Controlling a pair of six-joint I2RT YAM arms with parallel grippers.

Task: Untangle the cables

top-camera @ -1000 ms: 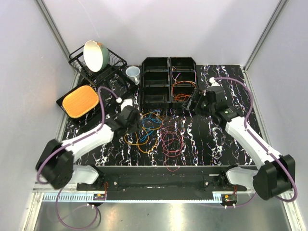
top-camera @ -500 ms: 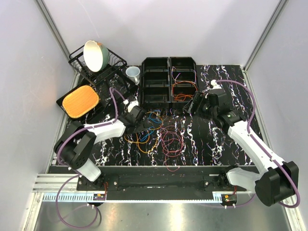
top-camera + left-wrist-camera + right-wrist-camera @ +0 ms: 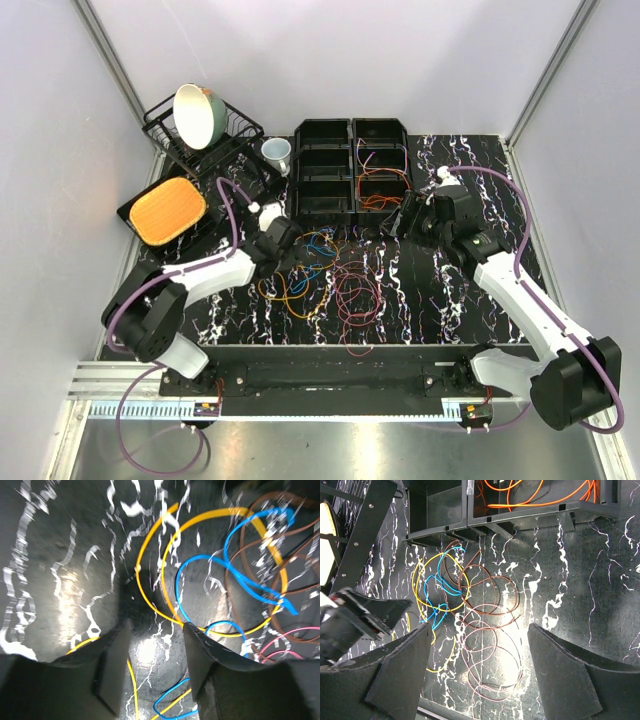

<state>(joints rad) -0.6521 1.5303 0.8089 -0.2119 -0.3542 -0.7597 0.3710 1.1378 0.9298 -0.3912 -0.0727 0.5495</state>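
Observation:
The cables (image 3: pixel 325 272) lie in a loose tangle on the black marbled table (image 3: pixel 470 300): yellow (image 3: pixel 150 605), blue (image 3: pixel 235 575), brown (image 3: pixel 490 592) and pink-maroon (image 3: pixel 490 655) loops. My left gripper (image 3: pixel 293 251) is low over the pile's left edge. Its jaws (image 3: pixel 155 650) are partly parted and open, with a yellow strand and a blue loop lying on the table between the fingers (image 3: pixel 112 665), not pinched. My right gripper (image 3: pixel 405 216) hovers to the right of the pile, high, wide open (image 3: pixel 480 627) and empty. Orange cables (image 3: pixel 540 495) lie in a bin.
Black compartment bins (image 3: pixel 325 175) stand behind the pile. A dish rack (image 3: pixel 225 135) with a bowl (image 3: pixel 195 115), a white cup (image 3: pixel 277 152) and an orange plate on a dark tray (image 3: pixel 167 208) sit at the back left.
The left gripper moved right and forward onto the pile's left edge and its jaws narrowed. The right arm drew back slightly to the right.

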